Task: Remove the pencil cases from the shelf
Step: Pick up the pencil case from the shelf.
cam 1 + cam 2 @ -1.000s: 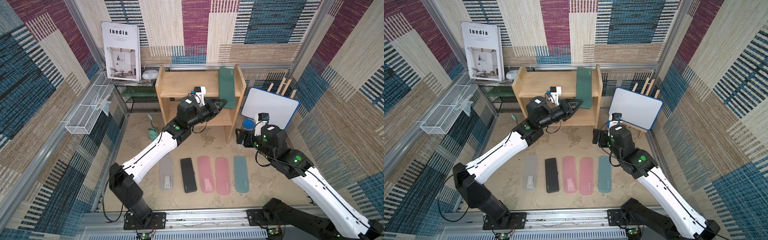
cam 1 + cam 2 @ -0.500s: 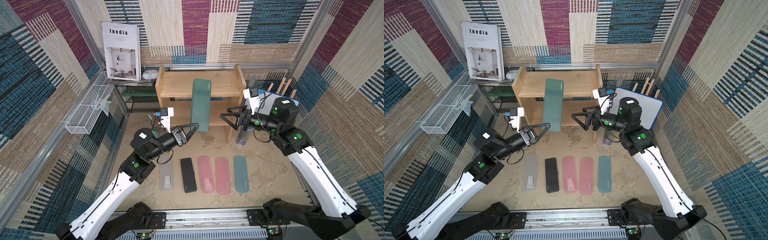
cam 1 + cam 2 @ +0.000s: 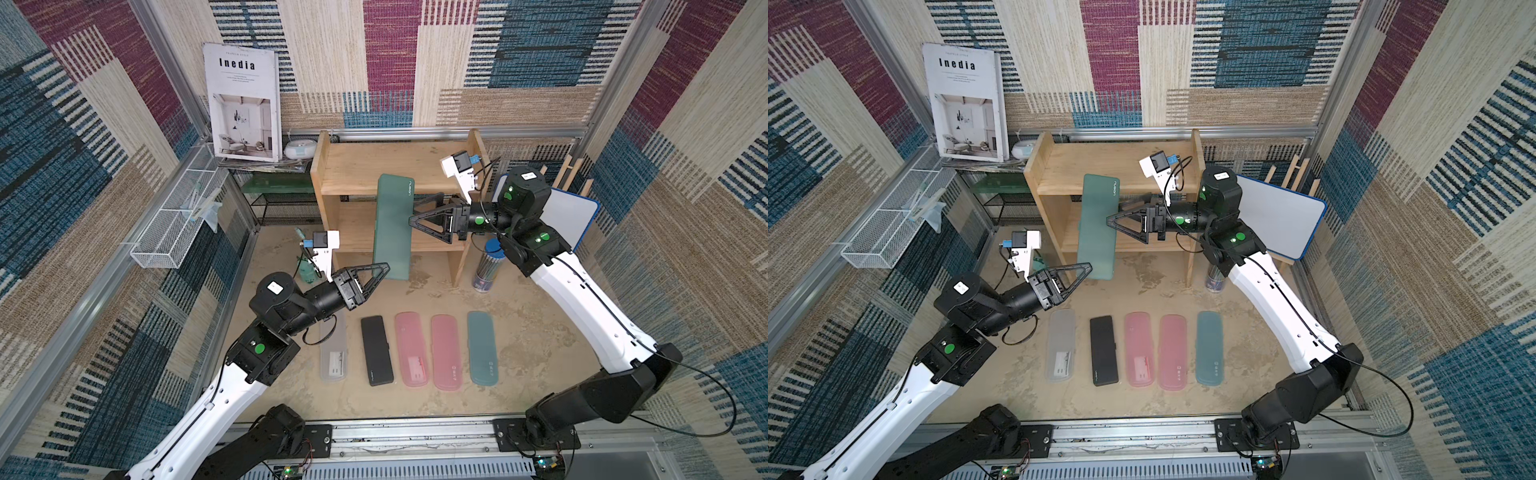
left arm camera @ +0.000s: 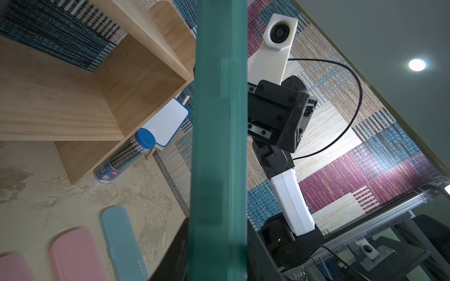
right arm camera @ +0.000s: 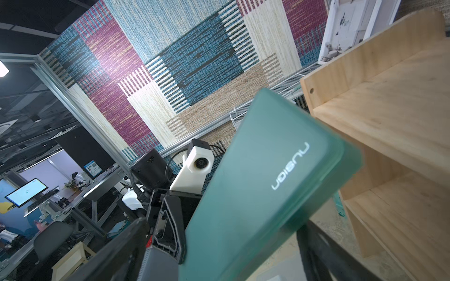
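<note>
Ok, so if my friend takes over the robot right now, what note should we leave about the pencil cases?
Left gripper: shut on the lower end of the large dark green plastic pencil case, lifted clear in front of the light wooden two-tier shelf.
Right gripper: open, jaws either side of that case's middle, not closed on it.
Done: frosted white case, dark grey case, pink case, second pink case and teal case lie in a row on the sandy tabletop; no case shows on the shelf.
Left: probably set the green case down beside the row.
</note>
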Robot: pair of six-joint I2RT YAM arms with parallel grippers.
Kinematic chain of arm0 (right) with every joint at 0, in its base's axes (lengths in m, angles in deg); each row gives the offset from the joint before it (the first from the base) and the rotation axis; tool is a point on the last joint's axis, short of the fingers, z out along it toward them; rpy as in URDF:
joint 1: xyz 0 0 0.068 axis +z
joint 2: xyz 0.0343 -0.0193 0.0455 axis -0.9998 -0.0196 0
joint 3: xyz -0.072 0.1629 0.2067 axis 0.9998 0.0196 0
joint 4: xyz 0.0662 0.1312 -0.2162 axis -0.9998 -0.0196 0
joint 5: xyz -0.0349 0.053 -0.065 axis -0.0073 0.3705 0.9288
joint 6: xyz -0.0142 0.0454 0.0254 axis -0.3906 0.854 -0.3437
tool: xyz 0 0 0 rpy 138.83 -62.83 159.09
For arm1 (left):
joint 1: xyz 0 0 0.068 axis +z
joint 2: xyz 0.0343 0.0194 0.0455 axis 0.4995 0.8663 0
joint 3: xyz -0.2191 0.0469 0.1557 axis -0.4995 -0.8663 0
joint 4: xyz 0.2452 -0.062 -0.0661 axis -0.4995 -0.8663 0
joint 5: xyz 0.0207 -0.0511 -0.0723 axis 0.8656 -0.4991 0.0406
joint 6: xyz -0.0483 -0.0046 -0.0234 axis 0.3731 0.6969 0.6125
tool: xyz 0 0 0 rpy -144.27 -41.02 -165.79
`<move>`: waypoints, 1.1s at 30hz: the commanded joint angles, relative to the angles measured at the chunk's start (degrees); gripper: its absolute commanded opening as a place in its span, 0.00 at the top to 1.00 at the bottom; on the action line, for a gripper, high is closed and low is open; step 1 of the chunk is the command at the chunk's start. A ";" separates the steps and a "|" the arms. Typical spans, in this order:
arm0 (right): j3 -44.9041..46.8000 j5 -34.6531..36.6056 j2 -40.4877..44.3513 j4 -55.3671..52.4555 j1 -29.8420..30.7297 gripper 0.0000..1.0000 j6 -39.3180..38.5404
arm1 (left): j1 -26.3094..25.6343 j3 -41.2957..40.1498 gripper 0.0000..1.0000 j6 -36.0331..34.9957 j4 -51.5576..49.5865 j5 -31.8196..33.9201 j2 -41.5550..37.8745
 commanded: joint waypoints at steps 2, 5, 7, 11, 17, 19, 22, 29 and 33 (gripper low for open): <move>-0.80 -0.19 -1.38 3.88 0.58 0.05 1.26 | 0.04 0.40 0.78 -0.65 0.23 -1.80 -0.15; -2.19 1.29 -3.04 0.44 0.65 0.04 -1.08 | 0.08 0.13 0.78 -0.61 0.43 -1.79 -0.69; -1.42 0.62 -3.45 1.60 0.73 0.04 -0.04 | 0.08 0.11 0.78 -0.98 -0.38 -1.48 -0.98; 0.15 -0.26 -3.85 5.05 0.76 0.32 1.84 | 0.01 -0.28 0.78 -0.94 -0.82 -1.59 -0.98; 1.54 -0.09 -3.43 4.96 0.71 0.65 1.32 | 0.02 -1.33 0.66 -0.83 -1.82 -0.87 -0.96; 1.49 1.15 -3.07 3.82 0.70 0.67 0.47 | 0.09 -1.02 0.43 -2.20 -3.76 -0.17 -0.83; 0.27 3.97 -2.62 -1.90 0.77 0.68 -3.21 | 0.01 1.18 0.18 -8.50 -13.41 5.95 -1.43; 0.10 13.05 -1.44 -13.32 0.92 0.73 -7.42 | -0.25 3.17 0.01 -24.65 -24.42 23.51 -2.59; 0.25 18.37 -1.94 -16.75 2.01 0.80 -7.43 | -5.47 4.79 0.01 -29.14 -23.96 28.81 1.52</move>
